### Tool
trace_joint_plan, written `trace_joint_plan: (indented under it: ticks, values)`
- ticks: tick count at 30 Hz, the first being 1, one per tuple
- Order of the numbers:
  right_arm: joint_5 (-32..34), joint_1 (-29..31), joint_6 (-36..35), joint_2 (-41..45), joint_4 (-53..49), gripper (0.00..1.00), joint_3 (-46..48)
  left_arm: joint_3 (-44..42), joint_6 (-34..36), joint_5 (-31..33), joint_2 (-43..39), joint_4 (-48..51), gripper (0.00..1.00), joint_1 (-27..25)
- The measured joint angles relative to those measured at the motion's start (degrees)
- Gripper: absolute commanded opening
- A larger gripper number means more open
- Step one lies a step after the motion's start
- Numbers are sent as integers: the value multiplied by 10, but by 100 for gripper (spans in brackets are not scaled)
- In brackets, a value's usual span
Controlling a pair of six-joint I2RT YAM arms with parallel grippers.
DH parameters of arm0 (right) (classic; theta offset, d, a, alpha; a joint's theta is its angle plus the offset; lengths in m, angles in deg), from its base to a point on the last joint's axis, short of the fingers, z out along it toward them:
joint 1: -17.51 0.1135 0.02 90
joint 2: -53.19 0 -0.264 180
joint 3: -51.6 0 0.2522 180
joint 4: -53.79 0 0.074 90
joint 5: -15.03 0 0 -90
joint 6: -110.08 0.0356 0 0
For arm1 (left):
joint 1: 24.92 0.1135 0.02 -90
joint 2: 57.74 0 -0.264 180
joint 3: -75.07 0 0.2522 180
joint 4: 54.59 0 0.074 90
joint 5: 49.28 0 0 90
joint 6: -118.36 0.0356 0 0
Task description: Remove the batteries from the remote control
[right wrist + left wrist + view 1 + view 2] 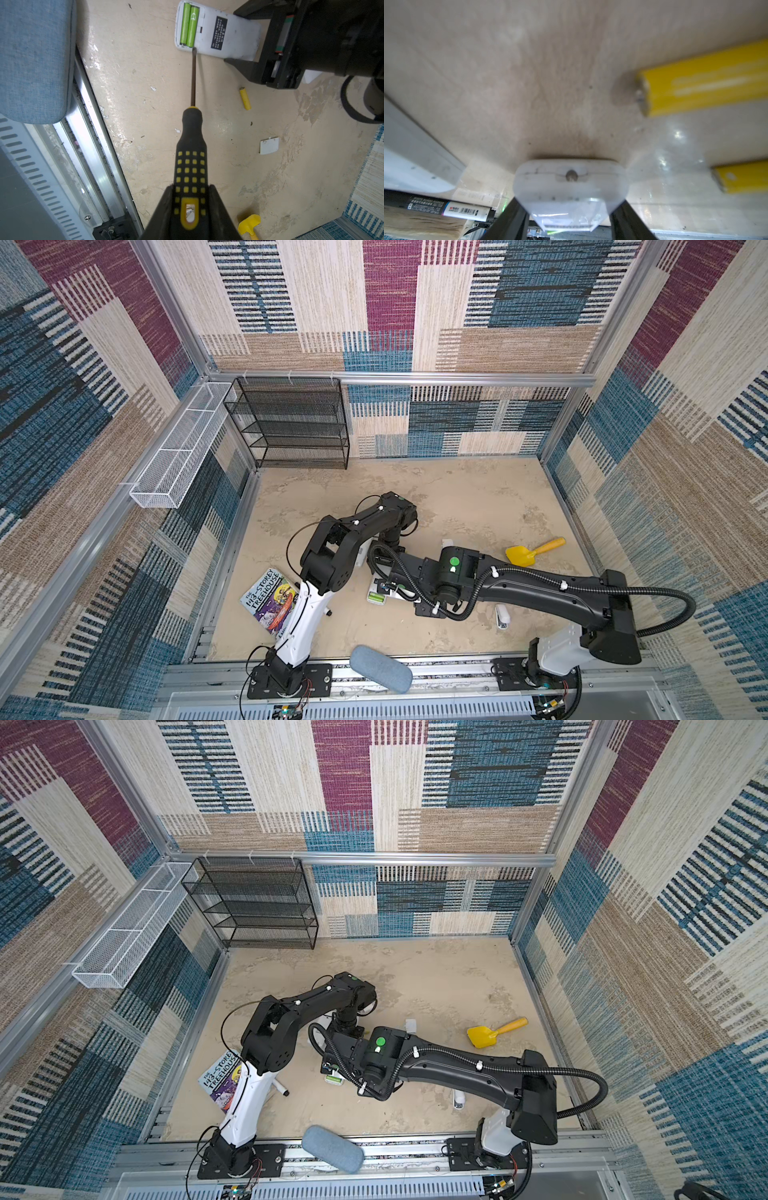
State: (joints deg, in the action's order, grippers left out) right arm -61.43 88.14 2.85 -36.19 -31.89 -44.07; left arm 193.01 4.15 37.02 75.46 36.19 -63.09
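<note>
- Right wrist view: the right hand [190,187] is clamped on the handle of the black-and-yellow screwdriver [191,145]; its blade tip sits at the rim of the open battery bay of the white remote control [236,33], which lies back-up on the table [145,166].
- 2 green batteries [188,25] lie side by side in that bay; 1 yellow battery [245,101] lies loose on the table, apart from the remote control; the white battery cover [269,145] lies farther off.
- Left wrist view: the left hand [570,202] is closed on the remote control's other end, 1 black finger [508,224] on each side; 2 yellow batteries [706,79] lie blurred on the table nearby; a whiteboard marker [446,209] shows at the edge.
- In both top views the arms meet mid-table over the remote control; a yellow scoop [519,556] lies well apart; a Treehouse book [266,597] lies by the left arm; a blue-grey pad [380,668] rests on the front rail.
</note>
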Motion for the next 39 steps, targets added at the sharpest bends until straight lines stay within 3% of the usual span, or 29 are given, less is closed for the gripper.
trace_joint_plan:
  ticks: [7,17,26,39]
  values:
    - [3,5,-5,-24,0,0,-15,-1,0,0,0,-1,62,0]
    - [10,7,-4,-28,-6,0,-19,-18,9,21,-16,-10,82,0]
    - [13,8,-4,-16,-12,0,-10,-49,21,32,-41,-40,78,-6]
    - [17,11,-7,-13,-12,0,-7,-63,19,44,-46,-60,60,-28]
